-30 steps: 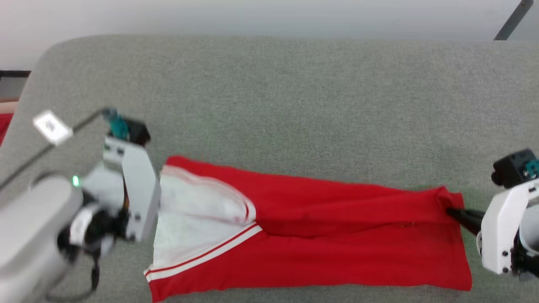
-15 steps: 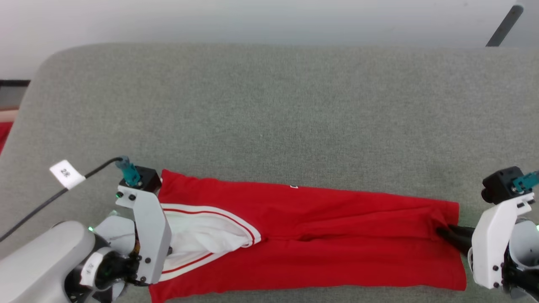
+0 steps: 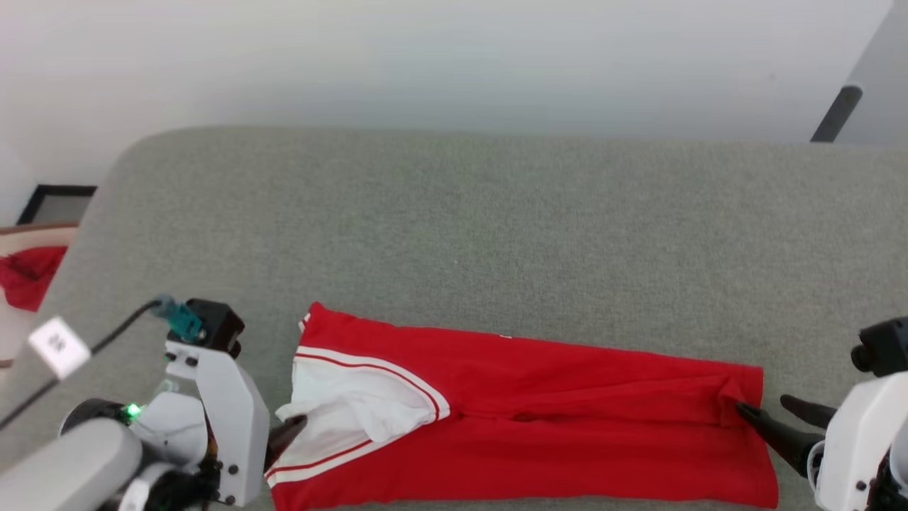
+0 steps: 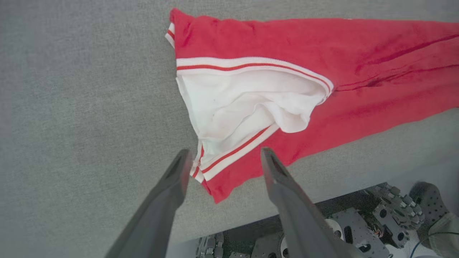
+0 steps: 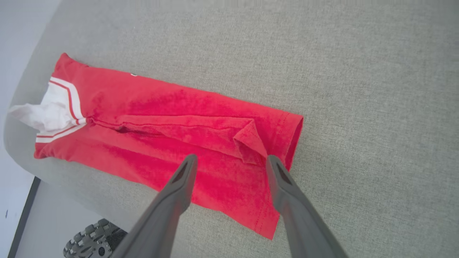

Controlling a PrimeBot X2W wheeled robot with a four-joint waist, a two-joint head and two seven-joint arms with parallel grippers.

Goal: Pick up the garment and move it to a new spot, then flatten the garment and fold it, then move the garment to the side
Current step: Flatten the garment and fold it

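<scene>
The garment (image 3: 567, 419) lies along the front edge of the grey table (image 3: 454, 234), folded lengthwise into a long red strip. Its white sleeve (image 3: 355, 404) with red-white trim is at the left end. A small white mark shows on its far edge. My left gripper (image 3: 287, 434) is open at that end, and in the left wrist view its fingers (image 4: 181, 172) straddle the trimmed corner of the garment (image 4: 287, 46) without closing. My right gripper (image 3: 765, 406) is open at the right hem. In the right wrist view it (image 5: 231, 159) hovers over a small turned-up flap on the garment (image 5: 172, 118).
A small plain red cloth (image 3: 28, 273) bunched with a beige basket sits off the table's left side. A dark pole (image 3: 833, 113) leans at the upper right. The robot's base (image 4: 358, 229) shows below the table's front edge. Bare grey surface stretches behind the garment.
The head camera has tilted up. My right gripper has opened and released the right hem. My left gripper has drawn back from the sleeve end. The garment rests flat.
</scene>
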